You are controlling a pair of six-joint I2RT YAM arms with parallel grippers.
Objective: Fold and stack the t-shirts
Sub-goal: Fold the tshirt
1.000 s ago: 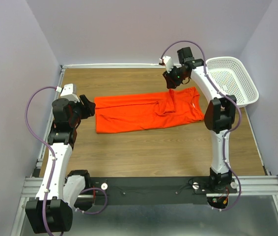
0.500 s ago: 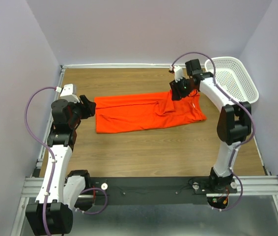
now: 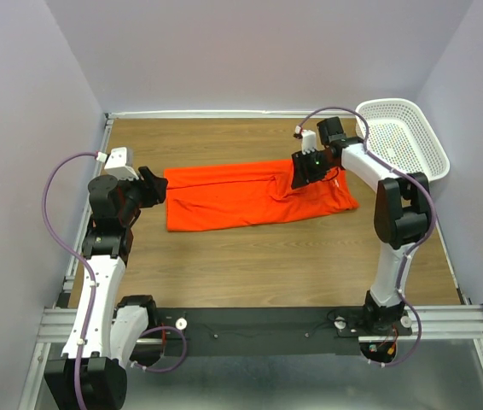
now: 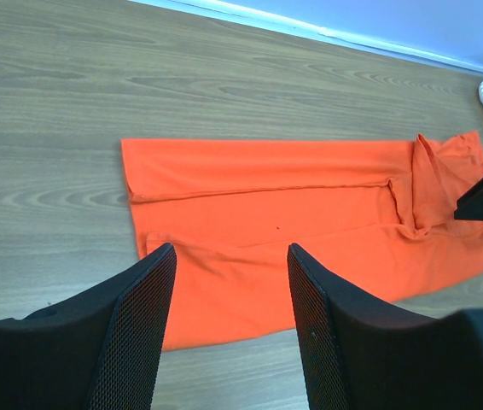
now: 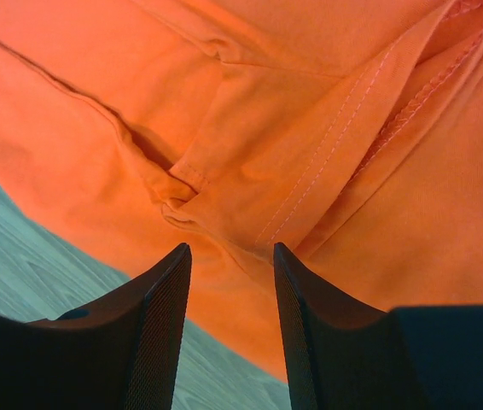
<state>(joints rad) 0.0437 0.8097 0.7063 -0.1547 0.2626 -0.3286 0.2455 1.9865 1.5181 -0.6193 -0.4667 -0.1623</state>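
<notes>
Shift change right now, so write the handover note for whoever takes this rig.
Left gripper: open, empty, poised near the left end of the t-shirt.
Right gripper: open, empty, low over a bunched fold at the shirt's right end.
The t-shirt lies across the table, folded lengthwise into a long strip; white basket sits at the far right corner.
Done: lengthwise fold.
Left: smooth the bunched end, fold crosswise, stack. Only one shirt in view.
</notes>
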